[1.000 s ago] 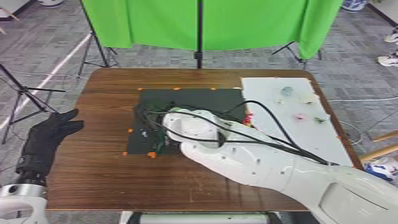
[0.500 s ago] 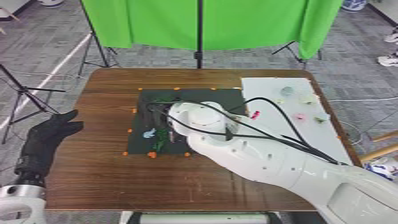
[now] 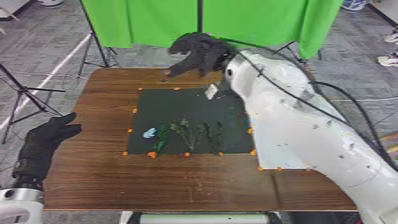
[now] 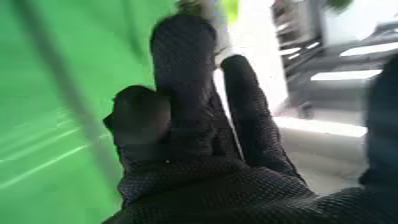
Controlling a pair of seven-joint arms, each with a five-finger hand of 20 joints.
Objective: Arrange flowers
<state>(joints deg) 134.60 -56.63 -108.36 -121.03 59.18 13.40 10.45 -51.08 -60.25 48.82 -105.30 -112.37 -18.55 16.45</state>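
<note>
We are noting a light-blue flower (image 3: 149,133) lying near the left side of the black mat (image 3: 191,105), with leafy stems (image 3: 185,127) lying roughly side by side to its right. We are judging the arrangement to be partly made, with further placing or straightening likely left; we are finding the white sheet (image 3: 282,152) largely covered by the right arm (image 3: 265,92), so we cannot tell what remains there. We are recording the right hand (image 3: 206,52) raised by the table's far edge, its fingers apart and gripping nothing, and the left hand (image 3: 49,137) waiting with relaxed fingers. Against the earlier frames, we are seeing the right arm drawn away from over the mat, uncovering the stems.
</note>
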